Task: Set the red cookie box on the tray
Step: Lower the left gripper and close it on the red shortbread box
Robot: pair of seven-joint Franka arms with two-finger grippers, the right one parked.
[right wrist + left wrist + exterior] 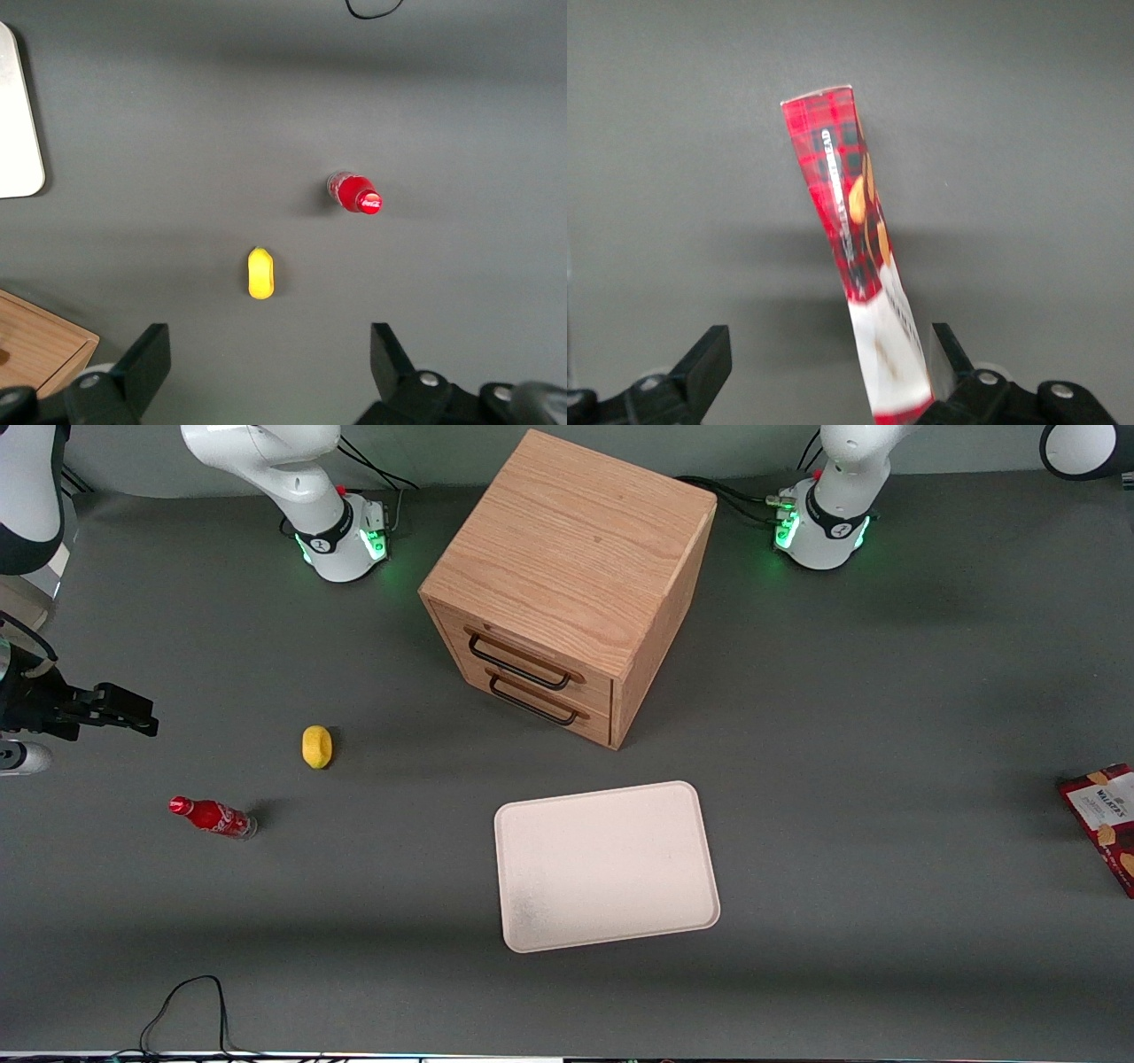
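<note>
While the flat dark-red tartan cardboard cookie box (855,239) lies on the grey table at the working arm's end, well apart from the cream-white rectangular tray (607,864), the left gripper (828,367) hovers above it, fingers spread wide.

The red cookie box (1107,819) is showing small, blurred lettering on its white label panel (the soda bottle's (213,817) white script is staying unreadable).
</note>
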